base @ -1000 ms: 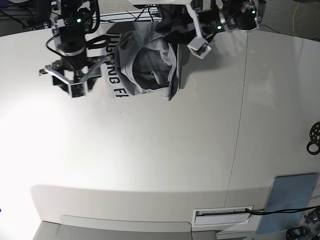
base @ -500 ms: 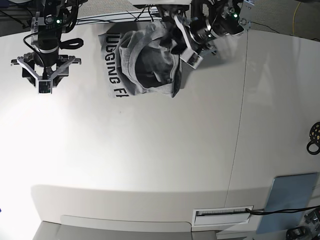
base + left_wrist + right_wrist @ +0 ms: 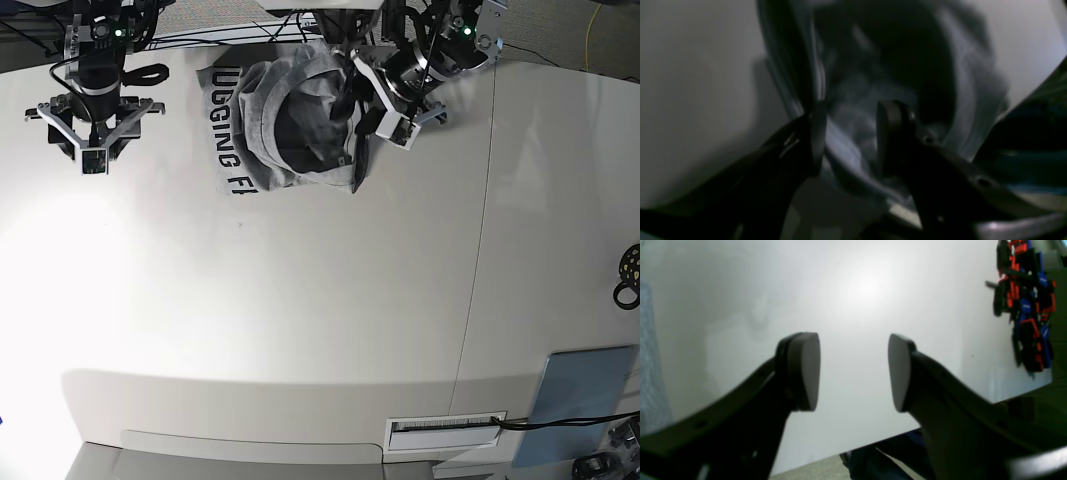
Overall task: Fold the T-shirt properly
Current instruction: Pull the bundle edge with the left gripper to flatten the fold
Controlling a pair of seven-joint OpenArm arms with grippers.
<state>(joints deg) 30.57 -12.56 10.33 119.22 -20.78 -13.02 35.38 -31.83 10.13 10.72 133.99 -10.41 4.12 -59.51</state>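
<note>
One soft, light, floppy thing is all there is to handle: the T-shirt [image 3: 290, 125] lies bunched at the far edge of the table [image 3: 300, 320]. A ridge of its hem sits between the spread fingers [image 3: 892, 133] of the left gripper [image 3: 850, 136], though whether they touch it I cannot tell. The right gripper [image 3: 853, 371], fingers also spread and empty, hovers over bare table well apart from the cloth; it will likely sag and slide unless taken by a hem or shoulder seam.

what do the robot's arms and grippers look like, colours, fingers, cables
Both arms are black with white brackets, loose black cables and small green lights. The right gripper has two curved black fingers ending in flat rounded grey pads. The left gripper has the same black curved fingers, seen dark and blurred.
</note>
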